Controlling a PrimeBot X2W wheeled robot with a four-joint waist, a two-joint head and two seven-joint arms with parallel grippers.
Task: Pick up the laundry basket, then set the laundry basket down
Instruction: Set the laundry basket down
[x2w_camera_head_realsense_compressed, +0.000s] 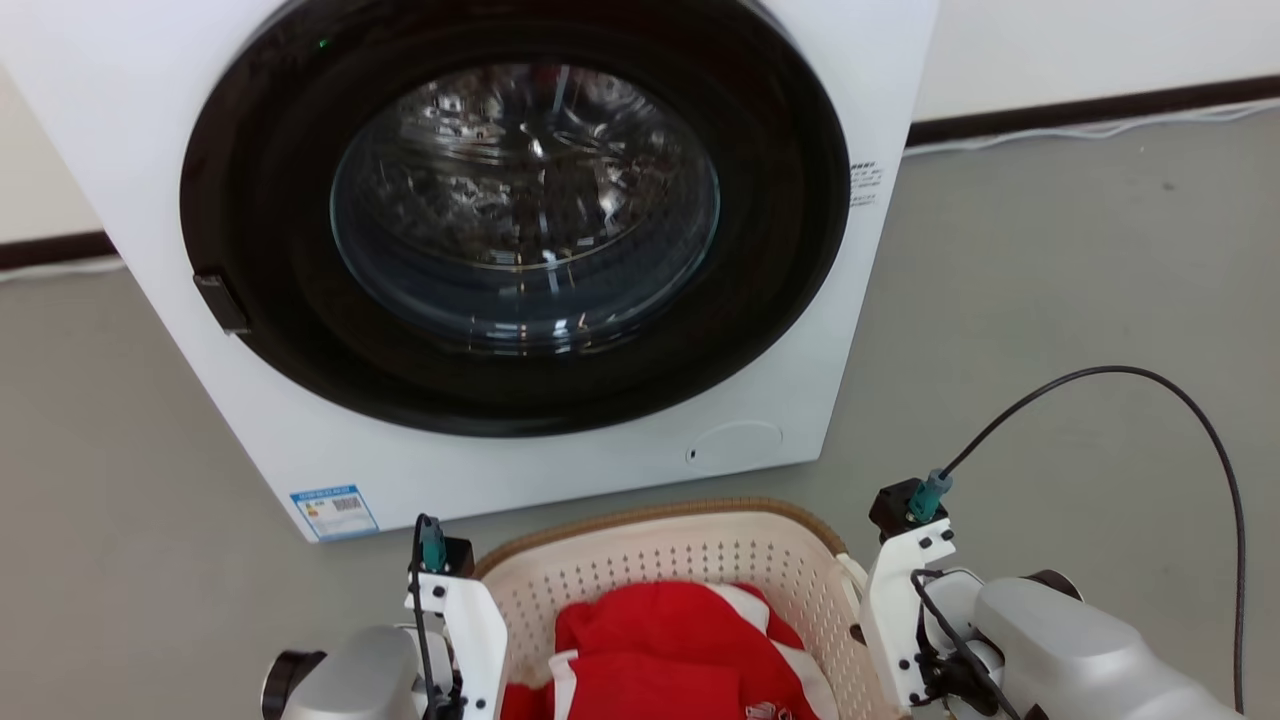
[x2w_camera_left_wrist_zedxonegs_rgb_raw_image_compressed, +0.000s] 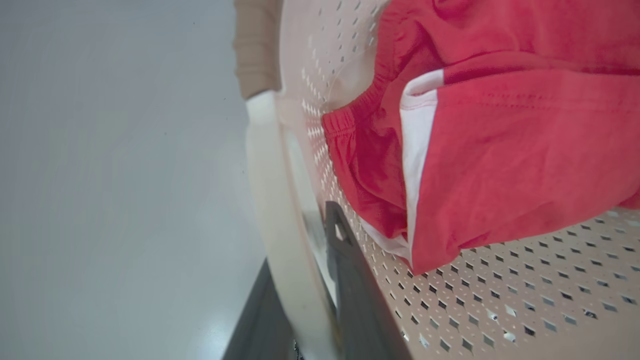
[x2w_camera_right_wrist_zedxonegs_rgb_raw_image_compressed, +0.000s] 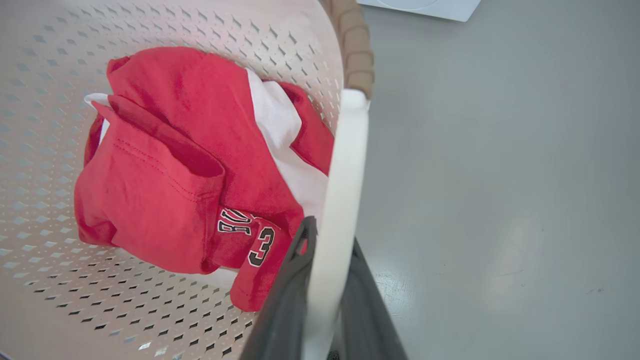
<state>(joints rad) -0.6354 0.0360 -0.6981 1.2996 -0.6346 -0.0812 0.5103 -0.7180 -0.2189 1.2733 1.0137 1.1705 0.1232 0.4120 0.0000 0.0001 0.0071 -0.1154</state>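
Note:
The laundry basket (x2w_camera_head_realsense_compressed: 690, 558), cream and perforated with a brown woven rim, is at the bottom centre of the head view, just in front of the washer. Red and white clothes (x2w_camera_head_realsense_compressed: 665, 650) lie inside it. My left gripper (x2w_camera_left_wrist_zedxonegs_rgb_raw_image_compressed: 302, 250) is shut on the basket's left white loop handle (x2w_camera_left_wrist_zedxonegs_rgb_raw_image_compressed: 272, 200), one dark finger on each side of it. My right gripper (x2w_camera_right_wrist_zedxonegs_rgb_raw_image_compressed: 332, 235) is shut the same way on the right white handle (x2w_camera_right_wrist_zedxonegs_rgb_raw_image_compressed: 342, 165). In the head view both wrists flank the basket and the fingers are hidden below. Whether the basket touches the floor cannot be told.
A white front-loading washer (x2w_camera_head_realsense_compressed: 130, 130) with a shut round glass door (x2w_camera_head_realsense_compressed: 520, 200) stands close ahead. Grey floor (x2w_camera_head_realsense_compressed: 1050, 280) spreads to the right and left. A black cable (x2w_camera_head_realsense_compressed: 1150, 375) loops off my right wrist. A dark baseboard (x2w_camera_head_realsense_compressed: 1100, 105) runs along the back wall.

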